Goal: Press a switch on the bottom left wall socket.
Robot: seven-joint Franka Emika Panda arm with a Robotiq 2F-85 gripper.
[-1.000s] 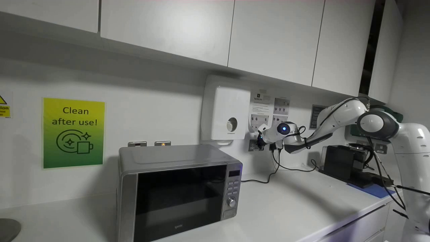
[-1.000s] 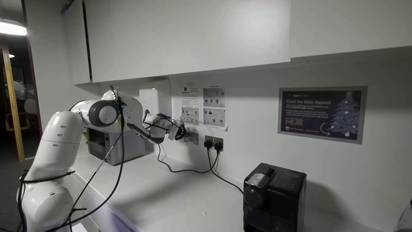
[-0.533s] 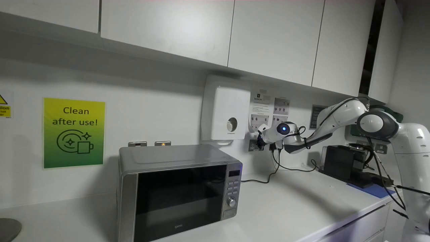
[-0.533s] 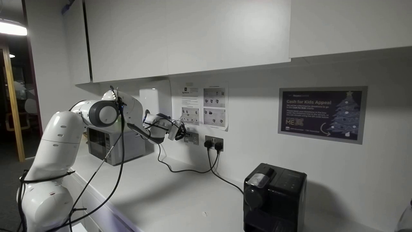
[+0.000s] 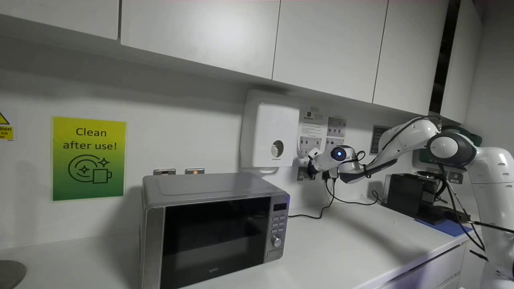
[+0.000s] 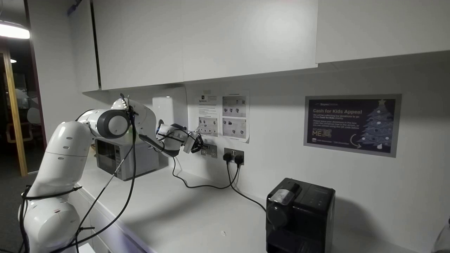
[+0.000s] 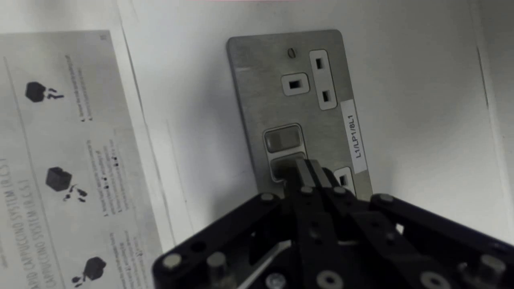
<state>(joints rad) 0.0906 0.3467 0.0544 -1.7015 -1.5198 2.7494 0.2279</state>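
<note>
Nothing has moved that I can make out since half a second ago: the arm (image 5: 401, 140) keeps the same reach to the wall. The wall socket (image 7: 295, 112), a metal double plate, is the left of two in an exterior view, below some printed sheets (image 6: 234, 106). Right at it is the gripper (image 7: 312, 173), its jaws together, the tips overlapping the lower switch (image 7: 280, 165) in the wrist view; whether they touch it I can't tell. The upper switch (image 7: 283, 138) shows whole. The gripper's own bulk blocks the bottom of the plate there. Just to the right sits another socket (image 6: 234, 151) with two black plugs (image 6: 227, 157), their cables trailing to the white worktop (image 6: 197, 211). A white dispenser (image 5: 269, 128) hangs up to the left, the microwave (image 5: 217, 233) stands below and further left, and a black coffee machine (image 6: 300, 211) well over to the right.
</note>
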